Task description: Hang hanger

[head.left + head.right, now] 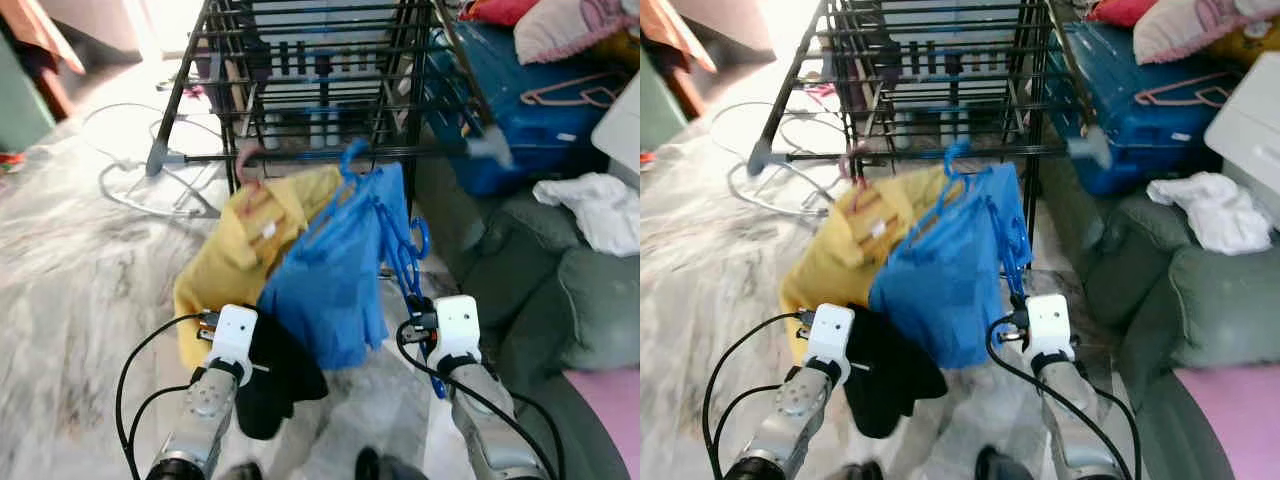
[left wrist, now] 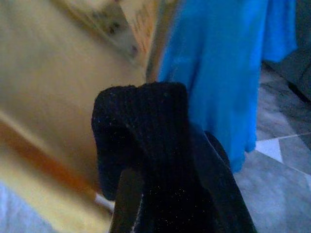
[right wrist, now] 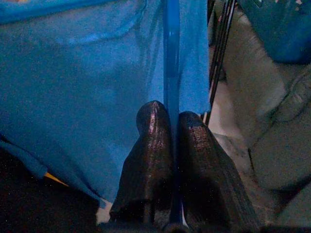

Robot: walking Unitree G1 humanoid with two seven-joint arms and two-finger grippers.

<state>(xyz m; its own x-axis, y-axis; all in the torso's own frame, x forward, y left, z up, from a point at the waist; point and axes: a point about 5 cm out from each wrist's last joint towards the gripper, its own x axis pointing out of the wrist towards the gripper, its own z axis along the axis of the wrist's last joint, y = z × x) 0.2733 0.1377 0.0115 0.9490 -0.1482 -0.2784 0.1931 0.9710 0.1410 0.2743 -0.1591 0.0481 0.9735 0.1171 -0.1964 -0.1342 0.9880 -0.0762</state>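
Right hand pinches a blue hanger beside the blue shirt; left hand grips black cloth below the yellow shirt; both shirts hang at the rack front rail; sofa crowds the right, open floor left; head views blurred.

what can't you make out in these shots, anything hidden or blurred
- Left gripper: in the left wrist view a black garment drapes over the fingers, so open or shut is unclear.
- Blue hanger: part of it is hidden by the right gripper.
- Yellow shirt: motion blur smears its label and its pink hanger.
- Drying rack: its top is cut off by the edge of both eye views.
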